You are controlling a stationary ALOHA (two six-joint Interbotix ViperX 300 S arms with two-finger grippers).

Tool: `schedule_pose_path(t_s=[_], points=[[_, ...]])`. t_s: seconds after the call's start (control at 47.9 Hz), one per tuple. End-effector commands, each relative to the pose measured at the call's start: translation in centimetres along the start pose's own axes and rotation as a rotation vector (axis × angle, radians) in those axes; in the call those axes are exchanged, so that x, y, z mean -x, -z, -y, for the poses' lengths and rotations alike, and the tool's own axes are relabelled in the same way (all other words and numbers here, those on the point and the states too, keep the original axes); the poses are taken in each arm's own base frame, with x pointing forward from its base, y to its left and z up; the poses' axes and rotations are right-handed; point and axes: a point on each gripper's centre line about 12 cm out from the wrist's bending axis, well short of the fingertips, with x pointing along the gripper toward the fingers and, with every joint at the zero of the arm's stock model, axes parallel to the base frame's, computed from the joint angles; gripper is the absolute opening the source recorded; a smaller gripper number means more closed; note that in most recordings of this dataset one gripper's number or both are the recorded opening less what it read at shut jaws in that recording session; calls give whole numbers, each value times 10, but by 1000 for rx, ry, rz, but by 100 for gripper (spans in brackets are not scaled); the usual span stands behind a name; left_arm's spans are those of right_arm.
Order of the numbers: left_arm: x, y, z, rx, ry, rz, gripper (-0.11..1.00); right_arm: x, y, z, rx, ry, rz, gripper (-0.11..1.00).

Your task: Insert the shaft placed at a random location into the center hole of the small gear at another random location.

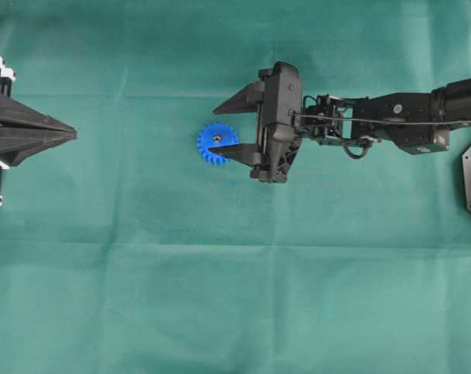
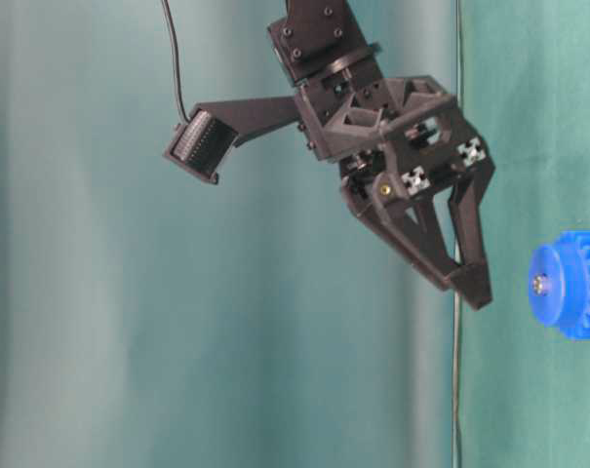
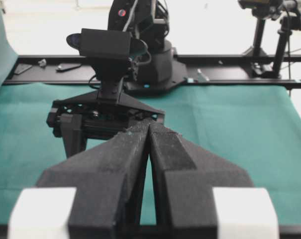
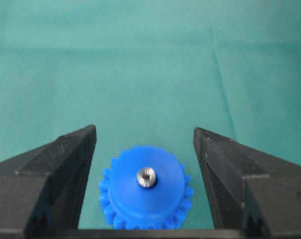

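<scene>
Standing upright in the small gear, the shaft sits between the wide-open right gripper

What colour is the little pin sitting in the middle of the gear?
Silver-grey metal; the shaft shows best in the right wrist view, at the centre of the blue small gear.

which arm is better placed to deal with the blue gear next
Right. The right gripper hangs open around the small gear, whose center already holds the shaft. The left gripper sits shut, far off.
</scene>
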Motion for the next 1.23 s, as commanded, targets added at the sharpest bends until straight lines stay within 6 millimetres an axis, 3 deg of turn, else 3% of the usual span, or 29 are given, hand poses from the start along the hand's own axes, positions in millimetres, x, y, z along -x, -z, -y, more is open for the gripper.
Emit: schedule_pose_path(t_s=[0.0,0.668,1.211], points=[[-3,-7,0,0,-1,17,0,8,-14,0,-13,0,35,77],[-3,-7,0,2,-1,15,0,70,-7,0,-49,5,50,77],[-3,-7,0,2,-1,15,0,73,-7,0,-58,5,50,77]])
